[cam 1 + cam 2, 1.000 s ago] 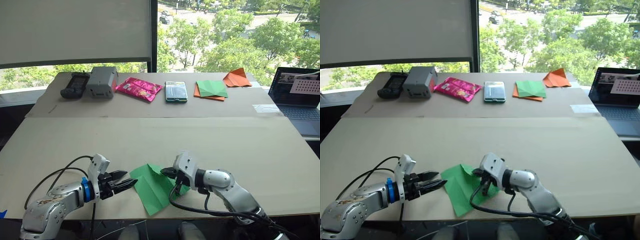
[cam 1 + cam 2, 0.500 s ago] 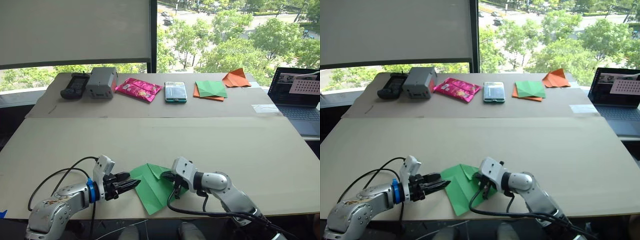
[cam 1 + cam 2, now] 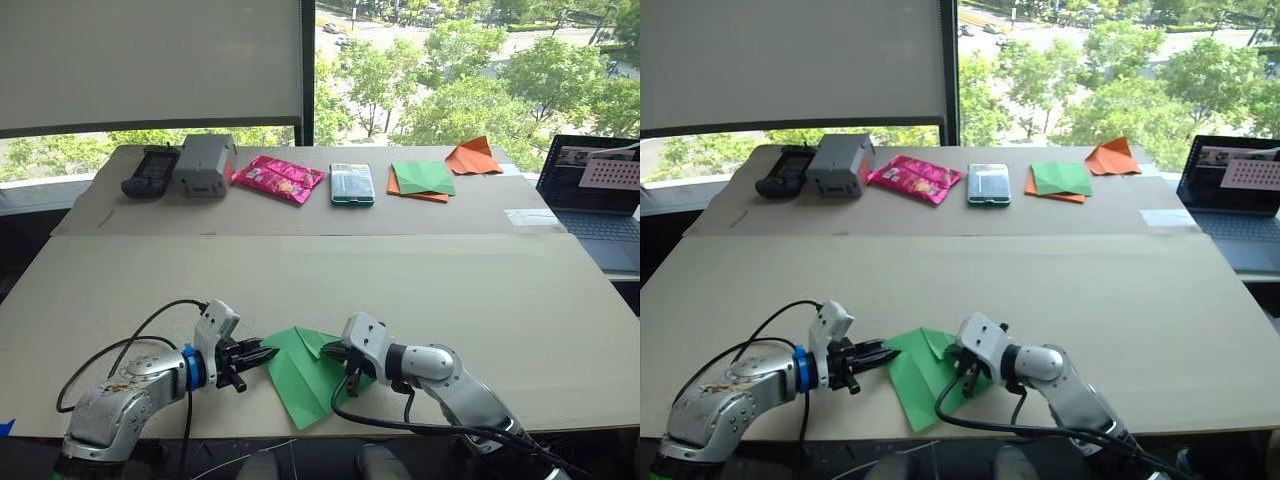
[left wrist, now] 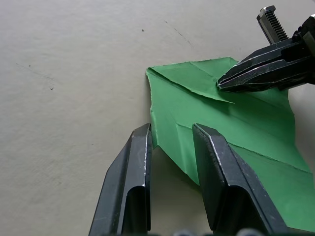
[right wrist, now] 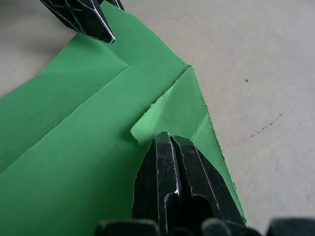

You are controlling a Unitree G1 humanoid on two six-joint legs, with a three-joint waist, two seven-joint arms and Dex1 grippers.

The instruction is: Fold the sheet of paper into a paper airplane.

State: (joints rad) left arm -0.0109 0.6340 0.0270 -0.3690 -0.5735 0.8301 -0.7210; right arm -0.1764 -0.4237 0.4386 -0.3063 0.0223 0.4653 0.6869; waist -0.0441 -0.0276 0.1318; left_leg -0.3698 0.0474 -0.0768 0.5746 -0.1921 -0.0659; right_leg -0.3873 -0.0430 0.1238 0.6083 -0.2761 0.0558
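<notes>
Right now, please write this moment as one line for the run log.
left hand: open, straddling sheet edge | right hand: shut, tips on folded flap | sheet of paper: partly folded, near table front edge

Partly hidden or cut off

The laptop (image 3: 598, 205) runs off the right edge; orange paper (image 3: 397, 186) lies mostly covered under the darker green sheet (image 3: 424, 176); the pink packet's (image 3: 277, 177) print is too small to read.

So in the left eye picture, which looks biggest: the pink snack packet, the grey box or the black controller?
1. Pink snack packet.
2. Grey box.
3. Black controller.
Packet and box look close in size, so their order is unsure.
</notes>
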